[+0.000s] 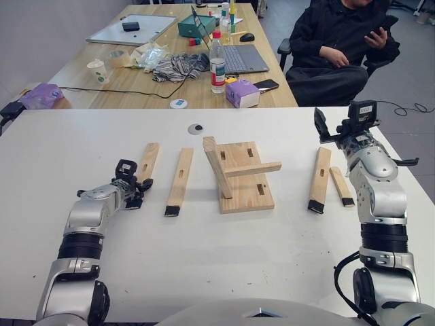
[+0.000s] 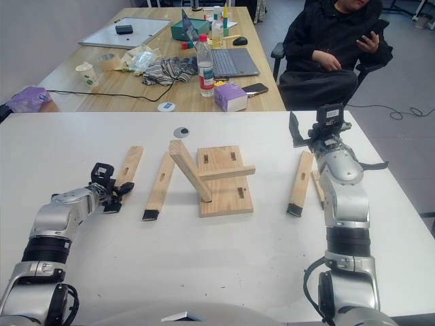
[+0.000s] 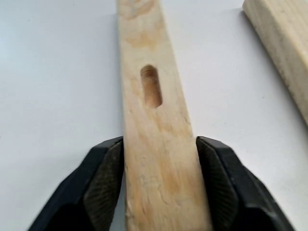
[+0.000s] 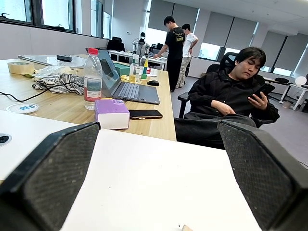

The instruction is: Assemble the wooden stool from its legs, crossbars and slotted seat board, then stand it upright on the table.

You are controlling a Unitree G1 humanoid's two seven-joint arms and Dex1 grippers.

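The slotted seat board (image 1: 246,193) lies flat mid-table. One leg (image 1: 216,166) stands tilted in it, and a crossbar (image 1: 253,169) sticks out sideways from that leg. At the left a loose leg (image 1: 148,160) lies flat, and my left gripper (image 1: 136,190) is shut on its near end. In the left wrist view both pads (image 3: 103,178) press the sides of this slotted leg (image 3: 151,86). Another leg (image 1: 179,180) with a black foot lies beside it. At the right lie a leg (image 1: 319,178) and a short crossbar (image 1: 340,185). My right gripper (image 1: 338,129) hovers open and empty beyond them.
A small round disc (image 1: 196,128) lies on the white table (image 1: 272,244) behind the seat board. Behind stands a wooden table with a bottle (image 1: 217,64), laptop (image 1: 238,58) and tissue box (image 1: 242,93). A person sits on a chair at the far right.
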